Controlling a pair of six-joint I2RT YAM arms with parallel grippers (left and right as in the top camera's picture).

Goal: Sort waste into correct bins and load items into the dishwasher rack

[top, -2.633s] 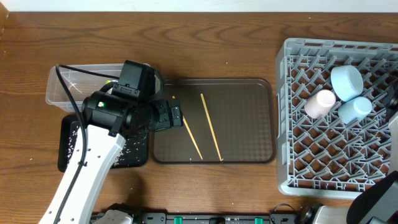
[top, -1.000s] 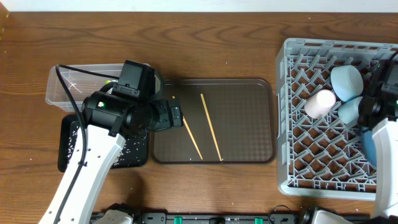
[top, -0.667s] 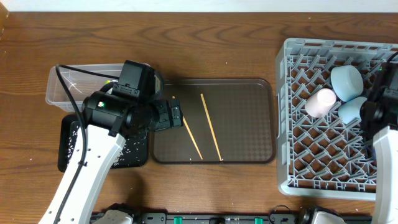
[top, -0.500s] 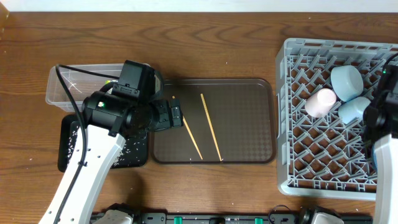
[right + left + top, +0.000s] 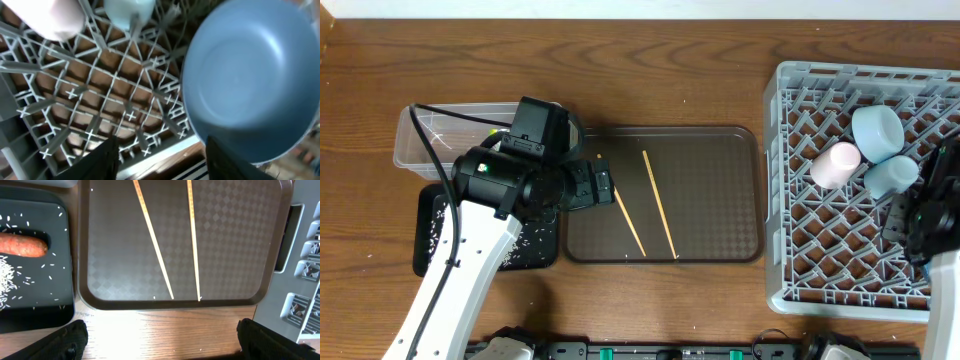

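Two chopsticks [image 5: 628,222] [image 5: 660,205] lie on the brown tray [image 5: 720,170], seen in the left wrist view as chopsticks [image 5: 155,255] [image 5: 192,240]. My left gripper [image 5: 592,188] [image 5: 160,345] hovers open at the tray's left edge, nothing between its fingers. The dishwasher rack [image 5: 820,260] holds a pale blue bowl [image 5: 877,132], a pink cup [image 5: 834,165] and a light blue cup [image 5: 890,175]. The blue plate [image 5: 255,80] leans in the rack [image 5: 75,95]. My right gripper [image 5: 912,222] [image 5: 162,162] is open beside the plate; my arm hides the plate from overhead.
A clear tub [image 5: 445,135] stands behind the left arm. The black tray [image 5: 432,240] [image 5: 30,305] holds the orange carrot [image 5: 22,245] and loose rice grains [image 5: 10,272]. Bare wooden table [image 5: 660,60] lies behind the brown tray.
My right gripper has opened, let go of the blue plate and moved left over the rack. The left arm has not moved.
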